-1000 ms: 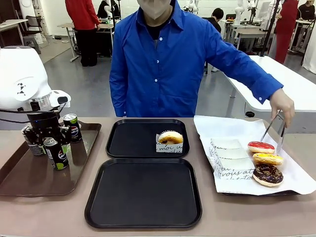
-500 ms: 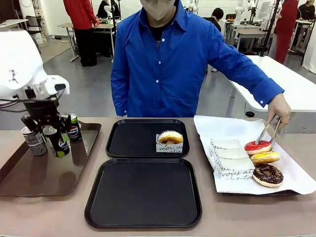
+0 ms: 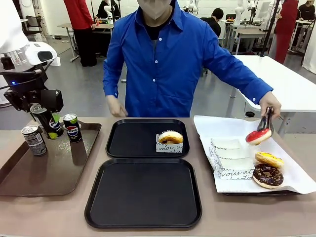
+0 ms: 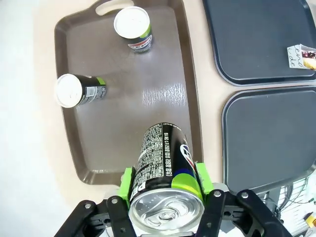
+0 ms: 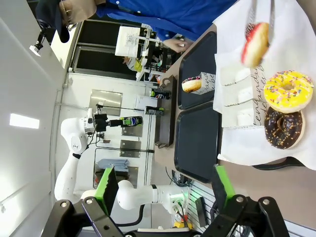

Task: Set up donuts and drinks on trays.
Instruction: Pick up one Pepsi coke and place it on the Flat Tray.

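Judged to be the drink-carrying step. At far left, pinched a black can (image 3: 48, 121) between the green pads of the left end effector (image 4: 165, 178), slightly tilted, in the air over the brown tray (image 3: 44, 173). Left two more cans standing on that tray, one (image 3: 34, 139) near its left rim and one (image 3: 72, 127) at its far right corner, both apart from the held can. Next, probably called for a carry rightward past the tray's rim to one of the black trays, then an upright set-down before letting go. Found the near tray (image 3: 143, 192) bare, and on the far tray (image 3: 128, 140) a glazed donut (image 3: 170, 138) in a paper sleeve. Further right, saw a red-iced donut (image 3: 258, 136) gripped in tongs (image 3: 266, 118) by the person's hand (image 3: 270, 104) above the white paper (image 3: 222, 128), with a yellow donut (image 3: 269, 159) and a chocolate donut (image 3: 267, 174) lying on it. Noted the right end effector (image 5: 164, 183) spread wide, holding nothing, well apart from the donuts.
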`<state>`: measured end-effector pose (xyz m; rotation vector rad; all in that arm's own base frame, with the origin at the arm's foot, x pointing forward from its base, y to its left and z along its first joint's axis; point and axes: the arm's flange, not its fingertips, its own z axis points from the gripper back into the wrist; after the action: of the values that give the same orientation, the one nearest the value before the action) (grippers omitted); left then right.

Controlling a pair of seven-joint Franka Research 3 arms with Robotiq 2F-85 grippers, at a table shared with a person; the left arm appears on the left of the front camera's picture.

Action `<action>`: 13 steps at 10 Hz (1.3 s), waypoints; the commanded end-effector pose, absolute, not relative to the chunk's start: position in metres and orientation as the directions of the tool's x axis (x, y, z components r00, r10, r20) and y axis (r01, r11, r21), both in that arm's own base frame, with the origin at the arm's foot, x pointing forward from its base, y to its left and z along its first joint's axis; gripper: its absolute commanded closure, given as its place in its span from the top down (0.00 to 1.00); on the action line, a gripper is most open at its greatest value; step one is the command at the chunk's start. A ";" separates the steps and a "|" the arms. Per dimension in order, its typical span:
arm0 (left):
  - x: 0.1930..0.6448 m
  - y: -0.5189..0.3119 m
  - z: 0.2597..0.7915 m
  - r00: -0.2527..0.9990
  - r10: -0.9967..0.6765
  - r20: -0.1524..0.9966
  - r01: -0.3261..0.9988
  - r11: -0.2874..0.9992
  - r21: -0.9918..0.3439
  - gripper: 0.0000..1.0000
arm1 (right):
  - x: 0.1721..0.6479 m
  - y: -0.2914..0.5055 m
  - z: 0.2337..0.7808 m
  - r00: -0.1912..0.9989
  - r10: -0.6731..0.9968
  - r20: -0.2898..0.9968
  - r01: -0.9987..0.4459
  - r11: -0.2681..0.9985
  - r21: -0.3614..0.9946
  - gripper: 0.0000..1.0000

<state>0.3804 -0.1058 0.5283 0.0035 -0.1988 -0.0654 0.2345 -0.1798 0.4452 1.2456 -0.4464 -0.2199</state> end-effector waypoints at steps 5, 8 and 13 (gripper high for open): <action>0.402 -0.119 0.522 0.985 -0.081 0.152 0.083 0.997 -0.004 0.59 | 0.236 -0.180 0.445 0.891 -0.398 0.219 -0.097 0.303 0.948 1.00; 0.438 -0.154 0.527 0.985 -0.135 0.110 0.135 0.991 0.004 0.59 | 0.236 -0.180 0.445 0.891 -0.398 0.219 -0.097 0.303 0.948 1.00; 0.473 -0.224 0.498 0.967 -0.250 0.049 0.250 0.968 0.012 0.59 | 0.236 -0.180 0.445 0.891 -0.398 0.219 -0.097 0.303 0.948 1.00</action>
<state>0.4631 -0.2145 0.4992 -0.0051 -0.0503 -0.2339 0.2346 -0.1801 0.4452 1.2455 -0.4462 -0.2203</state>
